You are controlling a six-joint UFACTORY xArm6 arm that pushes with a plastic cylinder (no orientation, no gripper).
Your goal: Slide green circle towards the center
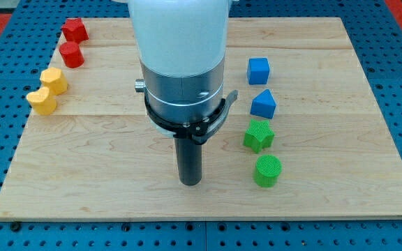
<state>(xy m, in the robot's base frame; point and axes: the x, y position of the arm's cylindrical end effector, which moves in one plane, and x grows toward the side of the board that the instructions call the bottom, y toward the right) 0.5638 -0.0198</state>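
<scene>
The green circle point(267, 171) lies on the wooden board point(103, 167) at the view's lower right. A green star point(258, 135) sits just above it. My tip point(190, 183) rests on the board to the left of the green circle, with a clear gap between them. The arm's white and grey body point(180, 63) rises over the board's middle and hides what is behind it.
A blue cube point(258, 70) and a blue triangular block point(263, 104) stand above the green star. At the view's upper left are a red star-like block point(75, 30), a red cylinder point(71, 54), a yellow hexagon-like block point(54, 81) and a yellow heart-like block point(42, 102).
</scene>
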